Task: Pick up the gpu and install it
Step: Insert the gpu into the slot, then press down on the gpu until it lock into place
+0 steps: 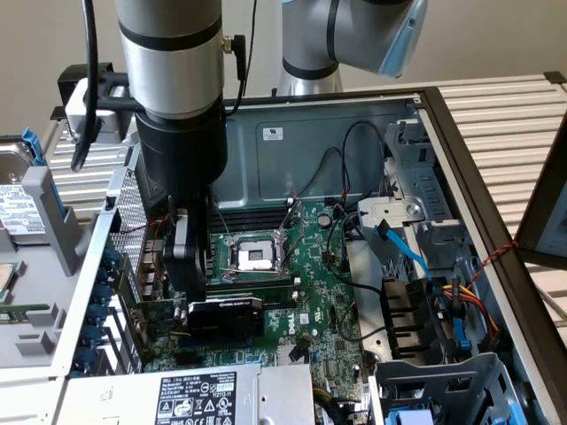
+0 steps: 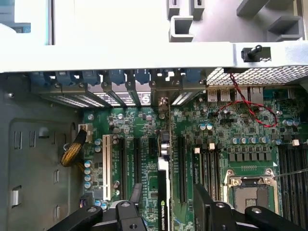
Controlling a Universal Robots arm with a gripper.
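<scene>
The gpu [image 1: 226, 314], a black shroud on a green card, stands upright in a slot of the motherboard [image 1: 328, 292] inside the open computer case. My gripper [image 1: 190, 283] hangs right over its end nearer the exterior view's left. In the wrist view the gpu [image 2: 163, 202] shows edge-on, its silver bracket reaching toward the rear slot covers. My gripper [image 2: 166, 195] is open: one black finger stands on each side of the card, with a gap between each fingertip [image 2: 134, 192] and the card.
The CPU socket [image 1: 252, 257] lies just beyond the gpu. A power supply [image 1: 195, 394] sits in front, a drive cage [image 1: 443, 381] with bundled cables at the exterior view's right. Blue slot latches [image 2: 120, 77] line the case's rear wall. A red and black wire [image 2: 250, 106] loops nearby.
</scene>
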